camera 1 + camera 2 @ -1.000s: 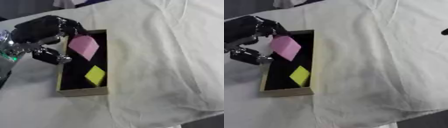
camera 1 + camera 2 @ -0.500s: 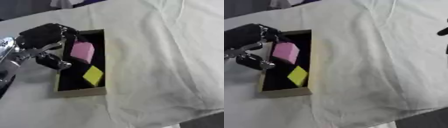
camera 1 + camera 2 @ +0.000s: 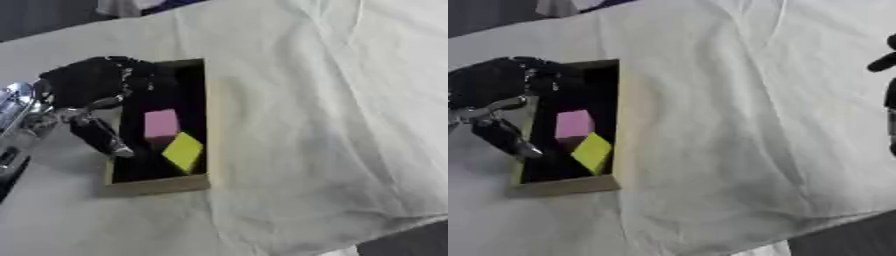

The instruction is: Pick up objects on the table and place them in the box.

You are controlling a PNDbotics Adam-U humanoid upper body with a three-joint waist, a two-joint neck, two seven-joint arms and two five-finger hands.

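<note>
A shallow wooden box (image 3: 159, 185) with a black inside lies on the left of the white cloth. In it a pink block (image 3: 160, 123) rests beside a yellow block (image 3: 183, 150), their corners close together. My left hand (image 3: 85, 82), black with silver parts, hangs over the box's left rim and far end. It is open and holds nothing, its thumb (image 3: 102, 138) pointing down along the left wall. A dark part of my right hand (image 3: 888, 61) shows at the right edge of the right eye view, far from the box.
A wrinkled white cloth (image 3: 324, 110) covers the table and folds down over the near right edge (image 3: 385, 225). Dark floor shows at the lower right corner. Something pale lies beyond the far edge at the top left.
The pink block has left my left hand and now lies in the box next to the yellow one. The hand is still open and has moved down at the left rim.
</note>
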